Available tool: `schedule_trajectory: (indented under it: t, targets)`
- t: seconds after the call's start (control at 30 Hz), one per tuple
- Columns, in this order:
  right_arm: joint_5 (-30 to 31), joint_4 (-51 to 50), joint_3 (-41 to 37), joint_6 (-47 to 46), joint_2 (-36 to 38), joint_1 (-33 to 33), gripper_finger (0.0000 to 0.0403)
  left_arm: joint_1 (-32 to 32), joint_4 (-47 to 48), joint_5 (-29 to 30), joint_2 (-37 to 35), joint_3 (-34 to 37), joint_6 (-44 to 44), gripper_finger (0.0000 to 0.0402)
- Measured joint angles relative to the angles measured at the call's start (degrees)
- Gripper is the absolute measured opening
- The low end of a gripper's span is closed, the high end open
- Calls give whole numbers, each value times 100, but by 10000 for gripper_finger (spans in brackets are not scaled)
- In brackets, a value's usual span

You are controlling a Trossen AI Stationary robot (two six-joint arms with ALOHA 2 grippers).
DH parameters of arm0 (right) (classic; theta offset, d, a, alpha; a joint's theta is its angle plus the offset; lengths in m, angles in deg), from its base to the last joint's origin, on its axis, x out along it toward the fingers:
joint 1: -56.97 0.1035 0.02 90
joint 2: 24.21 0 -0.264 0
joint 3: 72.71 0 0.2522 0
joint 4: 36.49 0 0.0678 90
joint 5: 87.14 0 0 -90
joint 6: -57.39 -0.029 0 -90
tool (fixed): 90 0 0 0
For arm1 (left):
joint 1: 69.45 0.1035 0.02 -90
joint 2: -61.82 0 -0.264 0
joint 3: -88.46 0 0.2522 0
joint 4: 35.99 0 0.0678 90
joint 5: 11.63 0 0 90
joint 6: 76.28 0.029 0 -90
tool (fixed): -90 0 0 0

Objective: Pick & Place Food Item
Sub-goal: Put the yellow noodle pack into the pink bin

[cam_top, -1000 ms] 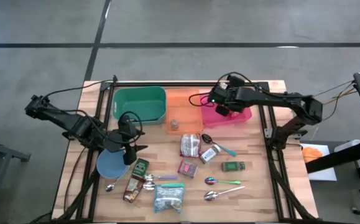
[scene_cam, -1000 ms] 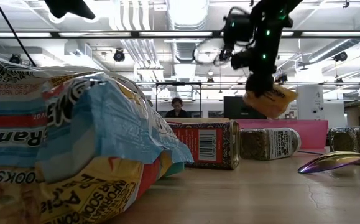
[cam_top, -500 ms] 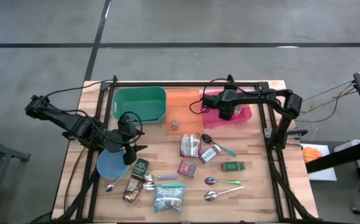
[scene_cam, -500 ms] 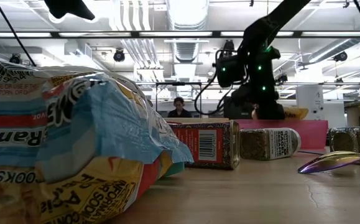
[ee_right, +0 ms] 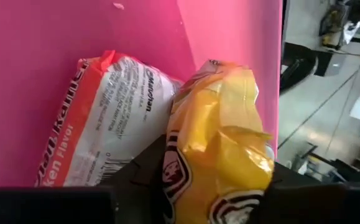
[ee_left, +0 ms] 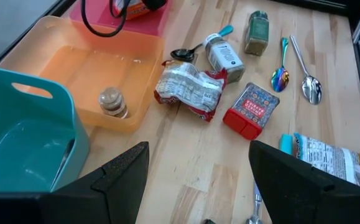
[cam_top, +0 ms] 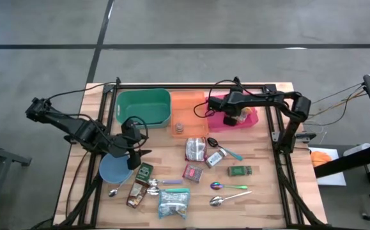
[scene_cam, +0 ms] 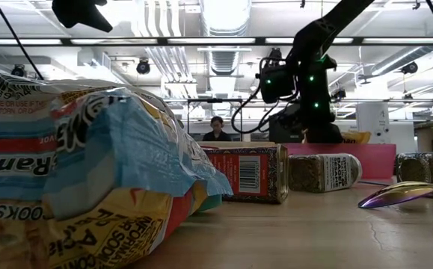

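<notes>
Over in the pink bin (cam_top: 252, 121) at the back right of the table, our right gripper (cam_top: 234, 115) has come down with the yellow snack bag (ee_right: 220, 155) it was carrying high a second ago, and the fingers have just started to ease apart. In the right wrist view the bag still sits between them, leaning on an orange ramen packet (ee_right: 99, 118) already lying in the bin, so we'd call it a loosening pinch rather than a clean let-go; the bag looks to be resting inside the bin now, not hanging in the air. For the task that means the place step is basically landing, and what's left is finishing the release and lifting out without dragging the bag along. Our left gripper (cam_top: 133, 142) hasn't budged over that second: it hovers near the blue plate (cam_top: 111, 169) on the left side, fingers spread wide with nothing between them, looking toward the orange bin (ee_left: 114, 68) and the pile of packets still waiting on the wood.
</notes>
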Motion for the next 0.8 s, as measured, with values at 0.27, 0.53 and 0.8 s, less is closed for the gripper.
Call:
schedule_trajectory:
  t: [0.27,0.53,0.8]
  targets:
    - [-245,3,-3,-47,55,0,132,-2,-46,108,0,0,26,279]
    - [-415,-50,-7,-404,221,1,134,59,-1309,640,5,662,753,279]
    - [-814,-41,-7,-623,463,1,134,107,-1327,611,-27,588,760,279]
